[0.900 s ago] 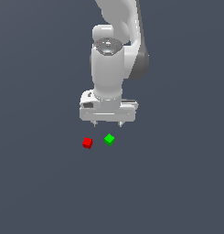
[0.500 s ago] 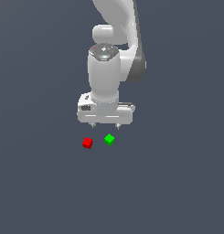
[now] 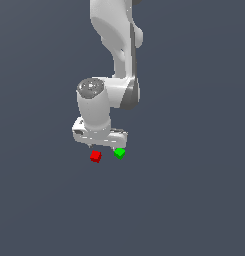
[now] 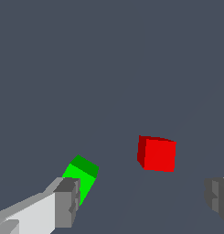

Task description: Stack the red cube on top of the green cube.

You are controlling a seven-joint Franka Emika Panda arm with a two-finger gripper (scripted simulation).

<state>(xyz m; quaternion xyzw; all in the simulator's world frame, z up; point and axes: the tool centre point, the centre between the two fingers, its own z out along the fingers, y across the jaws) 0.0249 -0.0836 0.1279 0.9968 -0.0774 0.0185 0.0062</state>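
The dark grey tabletop (image 3: pixel 194 200) fills both views and carries only the two cubes. Over it the white arm (image 3: pixel 116 45) drops from the top of the exterior view, bends at a grey-capped joint, and points its wrist straight down, so the tool (image 3: pixel 103 144) hangs low above the cubes. That vertical pose suits a pick from above, which the task calls for. The tool stands wide and holds nothing: in the wrist view one finger (image 4: pixel 67 203) and the other sit far apart at the frame's edges, with bare tabletop between them. The red cube (image 3: pixel 96 156) lies flat on the tabletop, apart from the green cube (image 3: pixel 119 153), which sits to the exterior view's right of it. In the wrist view the red cube (image 4: pixel 157 154) falls between the fingers but off-centre, while the green cube (image 4: pixel 81 176) is partly hidden behind one finger, so the tool probably needs centring over the red cube before closing.
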